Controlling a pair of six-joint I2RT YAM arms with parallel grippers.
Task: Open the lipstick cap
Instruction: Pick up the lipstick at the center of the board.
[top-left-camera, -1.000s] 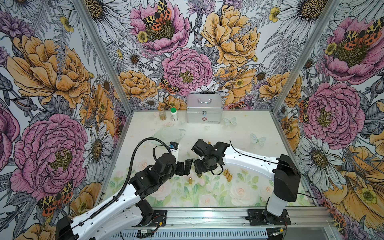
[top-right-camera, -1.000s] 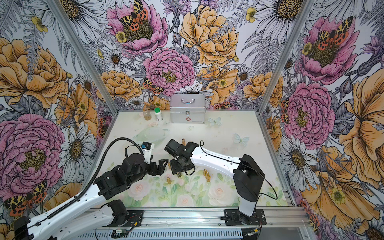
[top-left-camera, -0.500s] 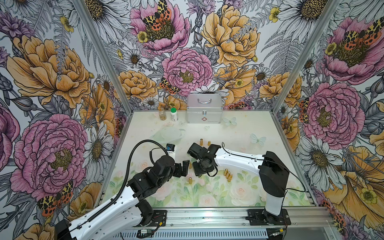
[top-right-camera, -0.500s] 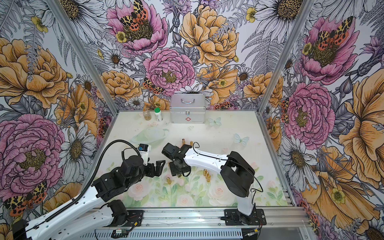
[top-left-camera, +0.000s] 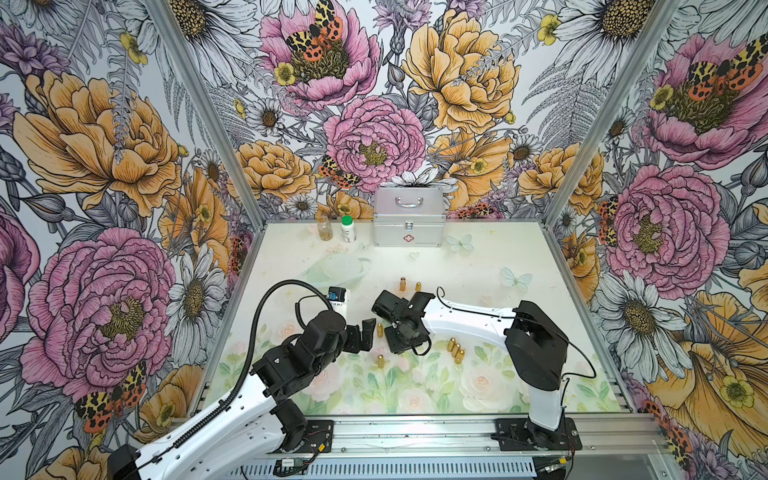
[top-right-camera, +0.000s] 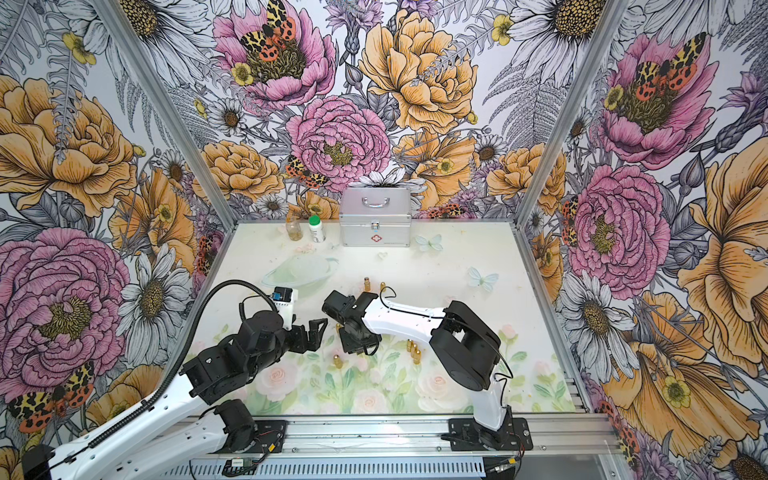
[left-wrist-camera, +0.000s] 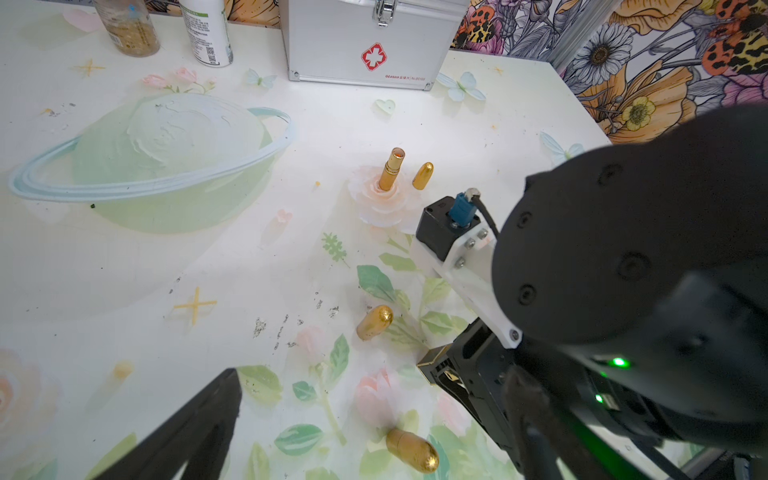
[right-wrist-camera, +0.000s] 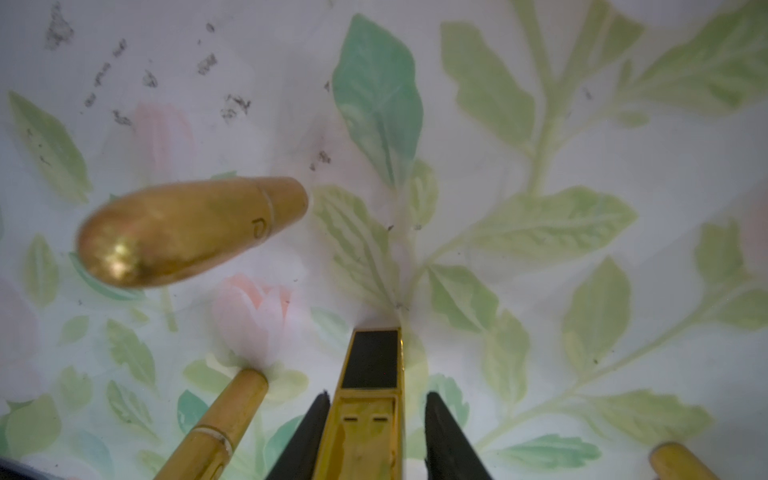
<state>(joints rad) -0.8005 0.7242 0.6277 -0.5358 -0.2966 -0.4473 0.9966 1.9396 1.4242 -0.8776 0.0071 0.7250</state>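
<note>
At the back left of the table (top-left-camera: 498, 266), a jar (top-left-camera: 324, 227) and a white bottle (top-left-camera: 348, 228) are seen side by side. Nearer the front, the left gripper (top-left-camera: 365, 334) is held high over the table, and its fingers are spread wide.

Just beside its fingertips, between the two grippers, a capped gold lipstick (top-left-camera: 379, 328) is found on the table. A second lipstick (top-left-camera: 380, 361) is placed nearer the front edge, apart from the first.

The right gripper (right-wrist-camera: 376, 395) is pointed down at the table, just right of the first lipstick. In the right wrist view its black fingers (right-wrist-camera: 440, 432) are seen close on either side of a square tube (right-wrist-camera: 370, 357). The tube is gold and black and its far end is set on the table. A sliver of table is visible between one finger and the tube, so whether it is pinched cannot be told. In both top views the tube is hidden under the wrist.

Behind that wrist, an opened lipstick (top-left-camera: 402, 284) is stood upright, with its cap (top-left-camera: 419, 286) just beside it and not touching. Against the back wall a silver case (top-left-camera: 409, 224) marked with a red cross is set. Right of the right gripper, beside the white forearm, a small cluster (top-left-camera: 454, 350) of gold lipsticks is gathered close together.
</note>
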